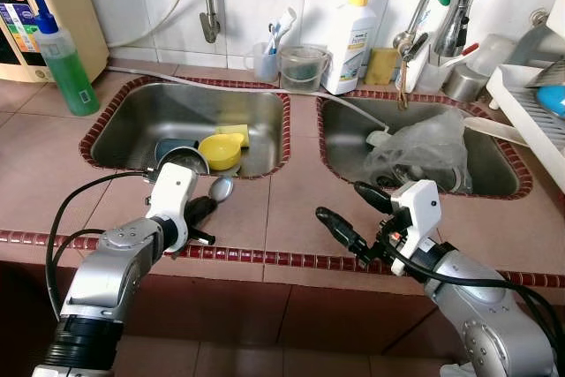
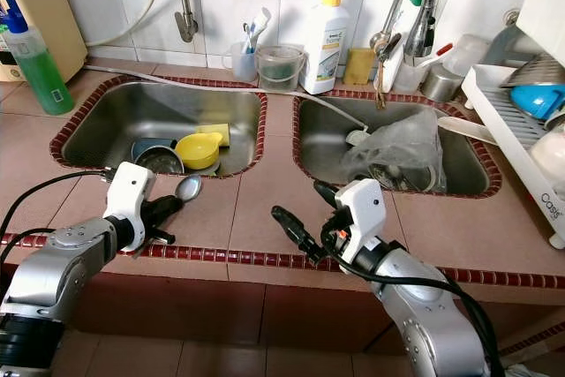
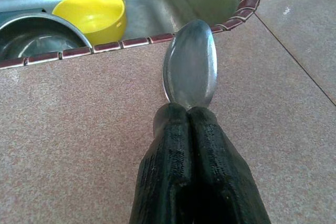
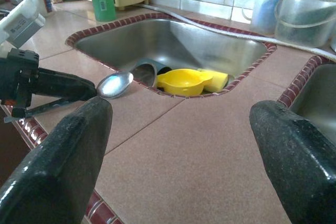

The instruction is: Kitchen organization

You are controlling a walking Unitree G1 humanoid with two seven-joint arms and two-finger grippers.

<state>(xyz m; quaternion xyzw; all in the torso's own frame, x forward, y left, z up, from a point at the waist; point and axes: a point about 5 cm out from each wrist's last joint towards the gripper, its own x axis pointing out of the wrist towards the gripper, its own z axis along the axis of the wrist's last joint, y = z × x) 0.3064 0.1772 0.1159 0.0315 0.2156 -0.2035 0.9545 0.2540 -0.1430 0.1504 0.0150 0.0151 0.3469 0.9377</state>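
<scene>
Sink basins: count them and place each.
2. The left basin holds a yellow cup and a metal pot; the right basin holds a crumpled plastic bag. None seems hidden.

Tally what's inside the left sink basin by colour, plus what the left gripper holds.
Yellow: 2, bowl and sponge
Steel: 1, pot
Blue: 1, cup
Left gripper: 1, spoon
Total: 5

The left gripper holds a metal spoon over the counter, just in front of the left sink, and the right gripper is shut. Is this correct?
Not quite. The right gripper is open: the right wrist view shows its fingers wide apart. The left gripper does hold the spoon over the counter, in front of the left sink.
</scene>
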